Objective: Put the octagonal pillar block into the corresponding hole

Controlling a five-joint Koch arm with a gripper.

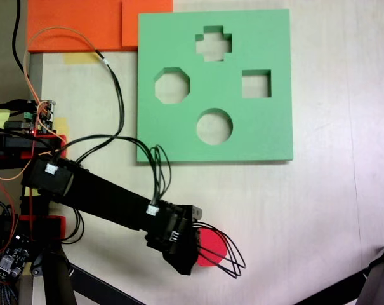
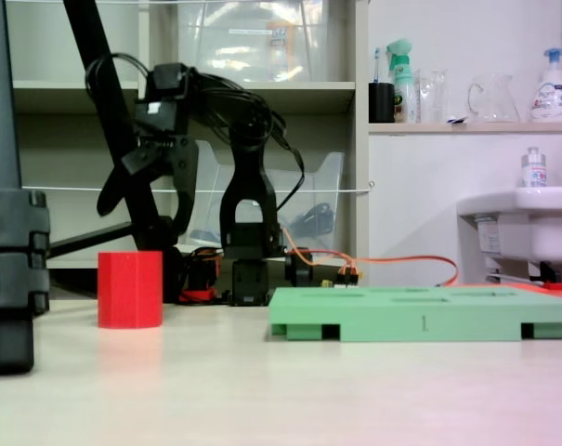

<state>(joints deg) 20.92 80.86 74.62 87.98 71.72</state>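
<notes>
Octagonal pillar block (image 2: 130,289) stands upright beneath the spread-open pincer (image 2: 150,204), half-hidden by it from above (image 1: 212,249).

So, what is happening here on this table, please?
A small black robot arm is reaching for the red octagonal block, which stands upright on the table, apart from the green foam board. In the side fixed view the gripper hangs open just above the block and is not touching it. The board lies flat with four cutouts; the eight-sided hole is empty. So the block is not yet picked up.
</notes>
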